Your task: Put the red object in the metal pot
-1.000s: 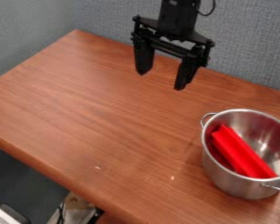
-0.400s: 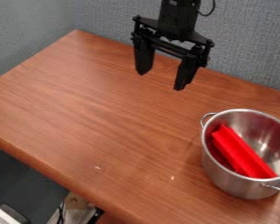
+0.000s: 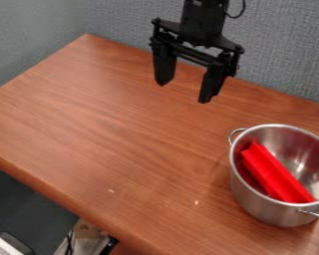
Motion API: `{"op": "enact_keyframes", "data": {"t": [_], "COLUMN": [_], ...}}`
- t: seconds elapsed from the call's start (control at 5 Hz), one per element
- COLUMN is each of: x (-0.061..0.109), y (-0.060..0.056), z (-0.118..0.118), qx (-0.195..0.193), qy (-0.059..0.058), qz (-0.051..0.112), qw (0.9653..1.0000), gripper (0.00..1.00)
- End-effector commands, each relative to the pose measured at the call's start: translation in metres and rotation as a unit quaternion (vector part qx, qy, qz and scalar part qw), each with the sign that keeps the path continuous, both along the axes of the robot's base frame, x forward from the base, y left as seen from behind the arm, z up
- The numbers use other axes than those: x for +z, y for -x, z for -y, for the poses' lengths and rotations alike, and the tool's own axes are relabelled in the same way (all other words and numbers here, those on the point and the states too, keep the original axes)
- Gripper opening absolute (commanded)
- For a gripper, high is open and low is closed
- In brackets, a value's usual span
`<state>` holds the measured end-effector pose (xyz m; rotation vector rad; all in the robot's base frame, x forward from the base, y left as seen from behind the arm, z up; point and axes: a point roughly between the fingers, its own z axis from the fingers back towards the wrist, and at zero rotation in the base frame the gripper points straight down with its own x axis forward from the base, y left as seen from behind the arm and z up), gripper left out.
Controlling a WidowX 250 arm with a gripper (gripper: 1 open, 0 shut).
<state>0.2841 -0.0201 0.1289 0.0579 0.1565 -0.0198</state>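
The arm came down from the upper edge of the frame, a little right of centre, and the hand [image 3: 186,82] hung from it pointing straight down over the far part of the wooden surface [image 3: 109,129]. Its two dark fingers [image 3: 163,65] stood well apart with nothing between them, so the hand was open and empty. The left finger in the picture ended higher than the right one, whose tip reached lower toward the middle of the frame. Neither tip could be seen touching the wood; a gap showed beneath them.

The metal pot [image 3: 251,194] stood at the lower right of the frame, well back from the front edge of the surface, upright, with a small handle at its lower right rim. The red object [image 3: 273,170] lay inside it, slanted from the upper left of the bowl down toward the lower right, resting against the inner wall and bottom. The hand and the pot were well apart.

Against the pictures from a second before and from just before, nothing differed: the hand had the same place and the same spread fingers, and the pot and the red object lay as they had.
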Motion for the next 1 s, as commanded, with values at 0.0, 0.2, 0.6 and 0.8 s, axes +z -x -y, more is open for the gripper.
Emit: {"op": "enact_keyframes", "data": {"t": [0.0,0.2,0.6,0.8], "x": [0.0072,0.0065,0.0051,0.0045], "y": [-0.0024,-0.0018,-0.0008,-0.0005], "z": [-0.0056,-0.0054,-0.0053,-0.0054], "qx": [0.009,0.009,0.009,0.009], "qy": [0.002,0.003,0.005,0.005], "qz": [0.012,0.011,0.008,0.007], "qw": [0.9999,0.9999,0.9999,0.9999], "gripper": [1.0,1.0,1.0,1.0]}}
